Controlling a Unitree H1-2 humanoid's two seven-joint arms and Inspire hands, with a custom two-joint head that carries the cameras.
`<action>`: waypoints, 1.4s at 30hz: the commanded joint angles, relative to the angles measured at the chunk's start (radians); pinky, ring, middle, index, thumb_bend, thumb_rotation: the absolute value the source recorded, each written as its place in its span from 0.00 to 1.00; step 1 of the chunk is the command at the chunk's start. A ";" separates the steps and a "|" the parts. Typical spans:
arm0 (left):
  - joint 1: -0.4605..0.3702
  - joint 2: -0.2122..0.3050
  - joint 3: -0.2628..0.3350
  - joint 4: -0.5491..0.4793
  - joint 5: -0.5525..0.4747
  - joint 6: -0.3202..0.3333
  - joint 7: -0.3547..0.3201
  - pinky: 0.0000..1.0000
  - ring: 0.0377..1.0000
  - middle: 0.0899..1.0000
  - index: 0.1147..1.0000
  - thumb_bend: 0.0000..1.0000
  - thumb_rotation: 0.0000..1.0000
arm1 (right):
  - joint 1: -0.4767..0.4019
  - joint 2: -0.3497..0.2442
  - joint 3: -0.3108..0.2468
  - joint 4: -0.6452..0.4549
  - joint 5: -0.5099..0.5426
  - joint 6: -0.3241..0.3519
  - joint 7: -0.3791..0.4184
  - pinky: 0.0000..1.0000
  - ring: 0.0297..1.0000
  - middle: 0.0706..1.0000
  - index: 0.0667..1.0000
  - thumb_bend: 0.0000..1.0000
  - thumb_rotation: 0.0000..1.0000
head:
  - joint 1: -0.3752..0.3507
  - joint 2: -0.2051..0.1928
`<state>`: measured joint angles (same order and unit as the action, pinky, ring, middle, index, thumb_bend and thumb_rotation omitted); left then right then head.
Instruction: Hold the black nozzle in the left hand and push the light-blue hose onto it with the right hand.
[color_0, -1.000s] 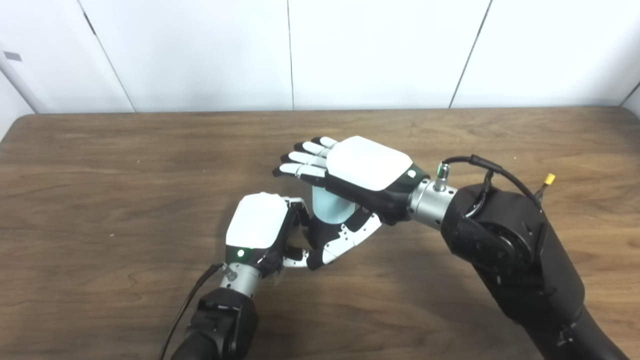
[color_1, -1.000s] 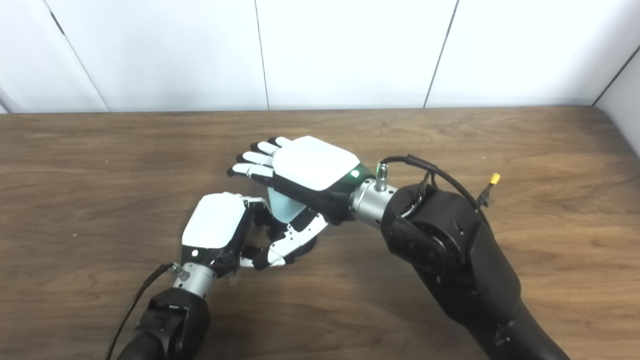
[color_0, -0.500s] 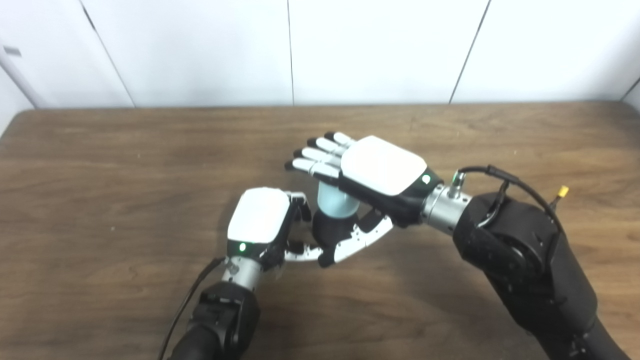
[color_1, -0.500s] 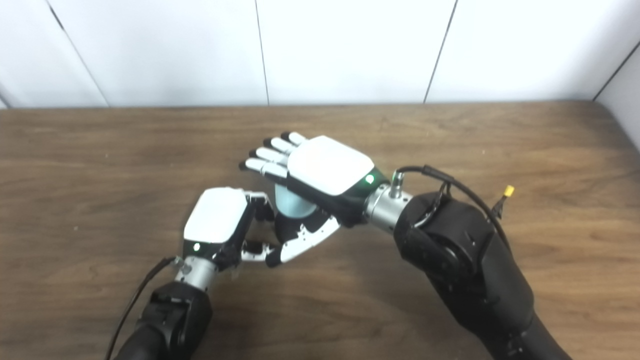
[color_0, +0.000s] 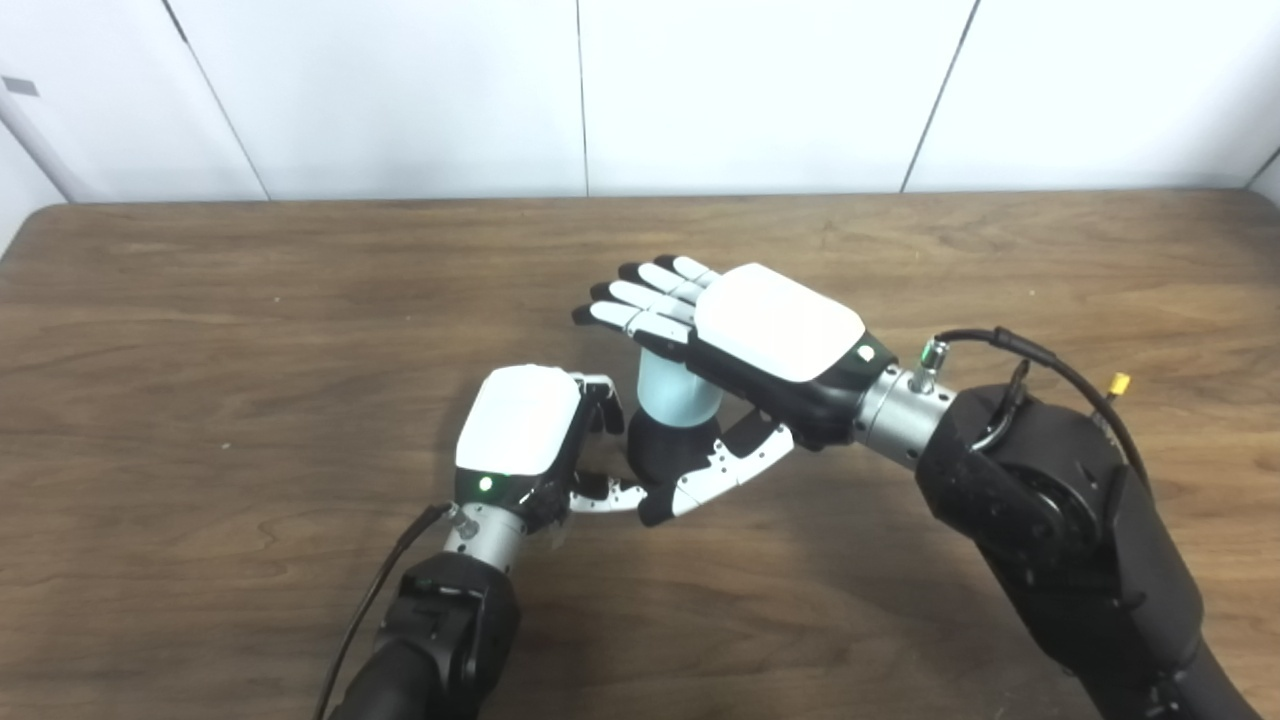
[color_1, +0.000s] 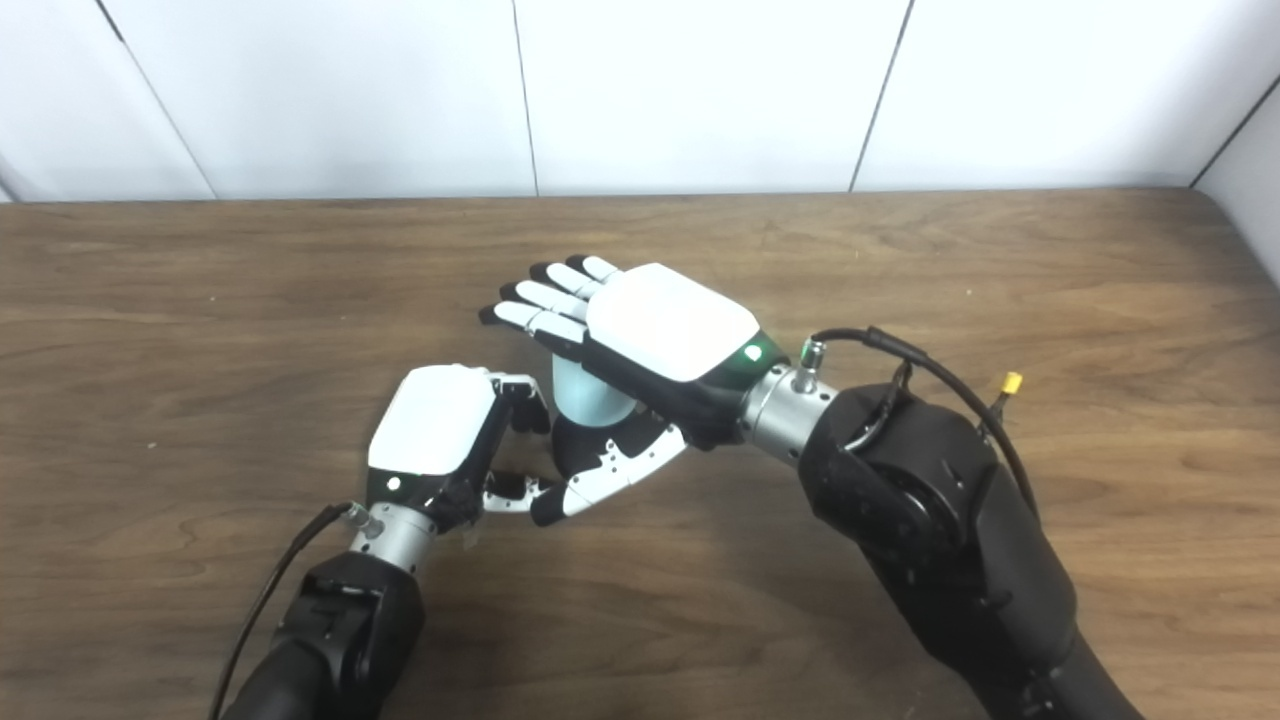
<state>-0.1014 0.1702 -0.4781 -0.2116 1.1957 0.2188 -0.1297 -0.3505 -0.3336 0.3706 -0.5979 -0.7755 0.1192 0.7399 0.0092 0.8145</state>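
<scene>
A humanoid robot's white-backed left robot hand (color_0: 520, 430) curls its fingers against the squat black plastic nozzle (color_0: 662, 455), which stands upright near the middle of the dark wood-grain desk (color_0: 200, 330), apparently to steady it from the left. On top of the nozzle sits the short, light-blue, soft-looking hose section (color_0: 675, 388), also upright. The right robot hand (color_0: 745, 345) lies flat over the hose's upper end, fingers stretched out towards the far left and open, while its thumb reaches down along the nozzle's near side. The flat palm looks chosen for pressing straight down, so the push is spread across the hose end rather than pinched from the sides. How firmly the left fingers clamp the nozzle is hidden behind the hand's white back plate.

The hose appears to be partly or fully seated; the joint line is visible where blue meets black. The desk carries nothing else in view. Behind it runs a plain white panelled wall (color_0: 760, 95) with thin dark seams, evenly lit and casting soft shadows beneath both arms.
</scene>
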 joint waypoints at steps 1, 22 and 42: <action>0.010 0.003 -0.014 0.010 0.002 -0.012 -0.041 0.70 0.60 0.48 0.40 0.52 0.00 | 0.070 -0.023 0.038 0.038 0.050 0.042 0.082 0.98 1.00 0.97 0.94 0.72 0.79 | 0.000 0.000; 0.011 0.001 -0.015 -0.004 0.013 -0.003 -0.057 0.71 0.61 0.48 0.40 0.52 0.00 | 0.090 -0.049 0.178 0.138 -0.098 0.043 0.107 1.00 1.00 1.00 0.97 0.73 0.98 | -0.003 0.010; 0.011 0.000 -0.014 -0.007 0.015 -0.001 -0.060 0.70 0.60 0.46 0.41 0.52 0.00 | 0.083 -0.042 0.236 0.152 -0.202 0.063 0.191 1.00 1.00 1.00 0.92 0.76 1.00 | -0.007 0.017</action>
<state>-0.0977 0.1708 -0.4745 -0.2182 1.1953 0.2236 -0.1350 -0.3720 -0.3339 0.5190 -0.5774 -1.0264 0.1338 0.6669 0.0000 0.8299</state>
